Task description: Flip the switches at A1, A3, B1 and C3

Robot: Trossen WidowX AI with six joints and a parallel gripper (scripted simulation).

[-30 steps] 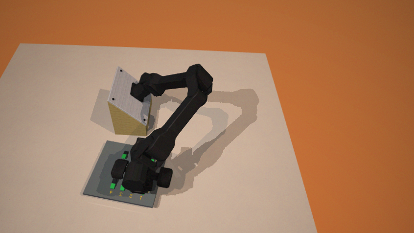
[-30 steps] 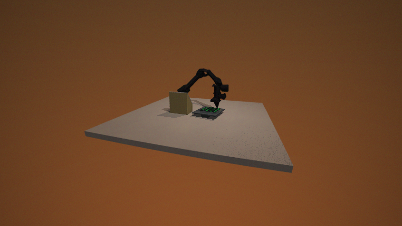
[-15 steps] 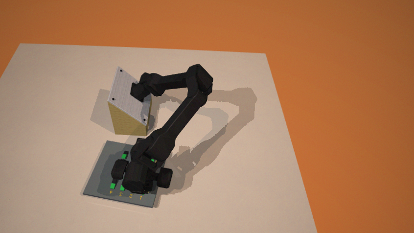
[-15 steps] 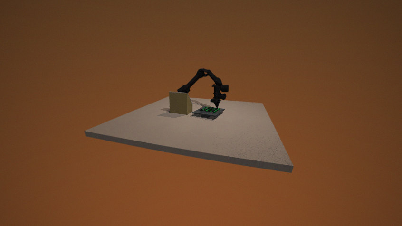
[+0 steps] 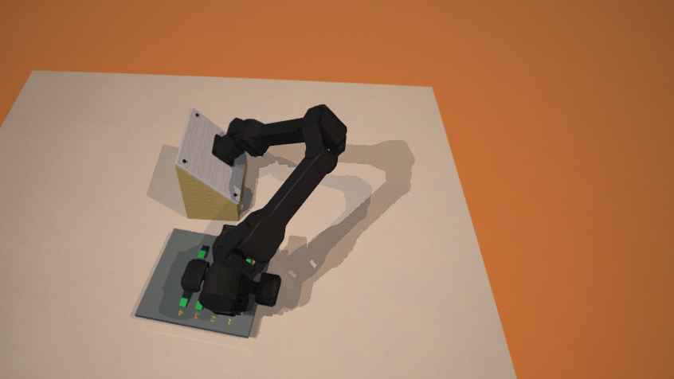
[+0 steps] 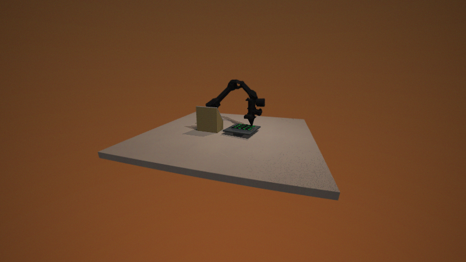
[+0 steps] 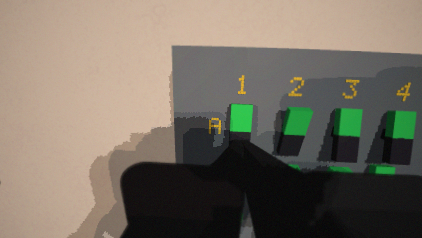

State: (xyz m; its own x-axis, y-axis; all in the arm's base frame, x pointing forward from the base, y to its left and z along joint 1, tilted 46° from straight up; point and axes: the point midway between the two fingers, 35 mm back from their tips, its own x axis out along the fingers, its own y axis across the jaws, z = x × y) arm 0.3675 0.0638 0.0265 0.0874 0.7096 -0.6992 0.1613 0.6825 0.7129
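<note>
The grey panel (image 5: 153,301) (image 6: 235,131) (image 7: 200,72) carries rocker switches with green and black parts. My gripper (image 6: 251,125) (image 7: 239,146) is shut and empty, pointing down at the panel, with its tips at the black near end of switch A1 (image 7: 241,118). Whether the tips touch it is unclear. Switch A2 (image 7: 298,121) looks slanted differently from switch A3 (image 7: 348,122) (image 5: 198,306) and switch A4 (image 7: 404,124) (image 5: 183,302). Only slivers of green from row B show past the fingers. B1 and C3 are hidden in the wrist view.
A wedge-shaped box (image 5: 207,197) (image 6: 207,119) with a sloped metal top stands beside the panel, at the arm's base. The arm arches over the near part of the panel. The pale table (image 5: 400,283) (image 6: 195,153) extends around them.
</note>
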